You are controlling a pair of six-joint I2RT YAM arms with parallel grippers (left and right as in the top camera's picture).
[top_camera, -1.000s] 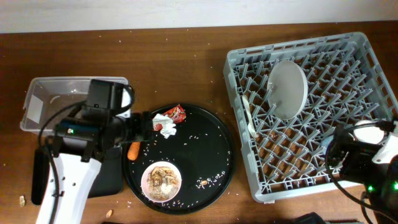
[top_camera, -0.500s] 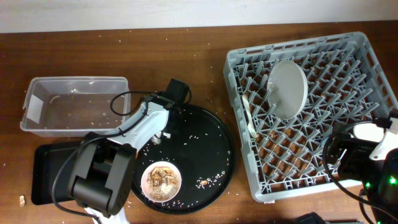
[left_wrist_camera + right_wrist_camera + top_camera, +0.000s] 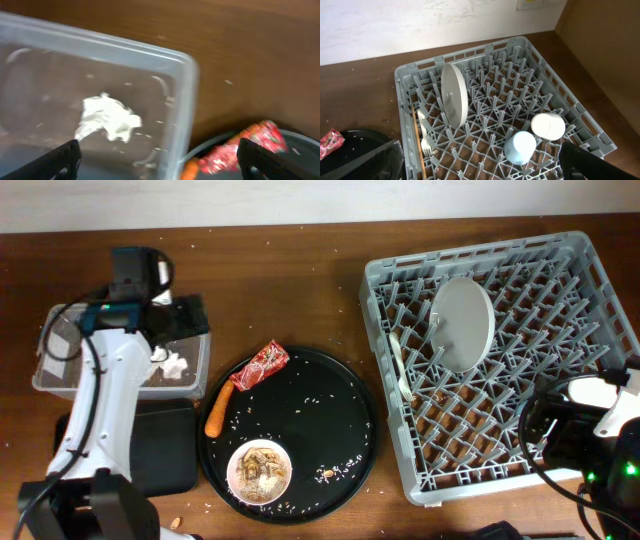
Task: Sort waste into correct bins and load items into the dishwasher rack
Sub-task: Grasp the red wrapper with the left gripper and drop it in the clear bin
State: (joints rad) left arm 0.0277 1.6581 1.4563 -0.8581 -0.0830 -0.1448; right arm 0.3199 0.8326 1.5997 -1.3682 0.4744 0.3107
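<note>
Since half a second ago the left arm has swung from the round black tray (image 3: 345, 395) up to the upper left of the overhead view, and the tissue (image 3: 107, 119) has gone with it. It now lies on the floor of the clear tub (image 3: 186, 95). The left gripper (image 3: 159, 150) hangs above that tub with its 2 fingers apart and nothing between them, which reads as a release just made, the tub serving as the bin for paper.

On the round tray, centre left, the red wrapper (image 3: 258, 366) and the carrot (image 3: 218, 411) lie near its upper left edge, within reach of that arm. The small bowl (image 3: 260, 470) of brown scraps (image 3: 262, 464) sits at the lower edge. The flat black tray (image 3: 165, 450) lies on the counter (image 3: 300, 280) below the tub and looks bare.

At right, the rack (image 3: 590, 290) holds the plate (image 3: 462, 322) on edge between pegs, and 2 cups, blue (image 3: 520, 146) and white (image 3: 548, 126), side by side. The right gripper (image 3: 480, 160) waits with fingers apart and empty, at the lower right beside the rack.
</note>
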